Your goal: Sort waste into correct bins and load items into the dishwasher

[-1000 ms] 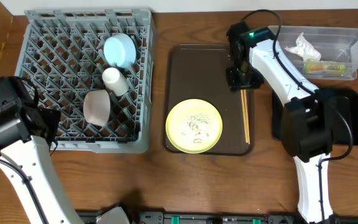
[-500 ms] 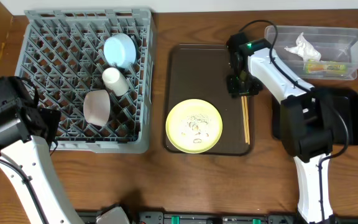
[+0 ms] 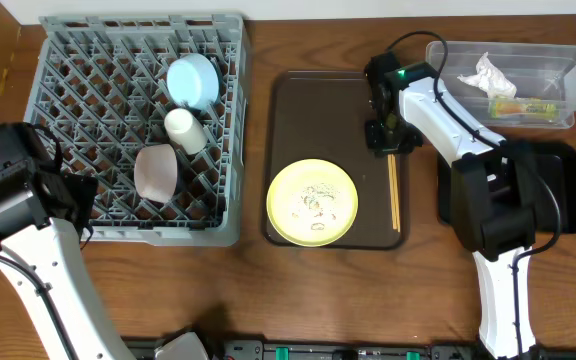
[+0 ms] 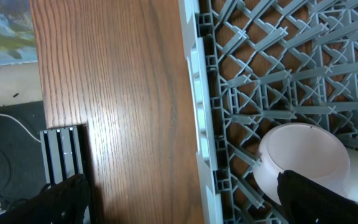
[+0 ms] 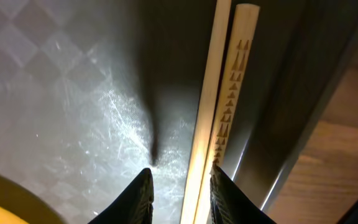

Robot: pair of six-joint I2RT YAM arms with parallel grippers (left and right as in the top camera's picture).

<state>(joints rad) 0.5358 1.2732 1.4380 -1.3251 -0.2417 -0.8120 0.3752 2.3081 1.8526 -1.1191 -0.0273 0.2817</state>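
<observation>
The grey dish rack [image 3: 78,90] holds the light blue bowl [image 3: 193,80], the white cup [image 3: 181,128] and the white bowl [image 3: 155,172]. The pale yellow plate [image 3: 313,202] with brown and green marks lies on the brown tray. The chopsticks [image 3: 396,200] lie along that tray's right side. My right gripper [image 3: 388,142] is low over their far end, and in the right wrist view its fingers [image 5: 179,196] are slightly apart and straddle the chopsticks [image 5: 219,106]. My left gripper [image 3: 76,203] is wide open [image 4: 185,202] over the rack's left edge [image 4: 197,124], next to the white bowl [image 4: 297,158].
The brown serving tray [image 3: 308,110] is in the middle. The clear tub [image 3: 558,62] at the back right holds the napkin [image 3: 488,72] and the wrapper [image 3: 524,105]. The black tray [image 3: 563,165] lies partly under the right arm's elbow.
My right gripper has moved a little toward me along the tray's right side, onto the end of the chopsticks. The left arm has not moved.
</observation>
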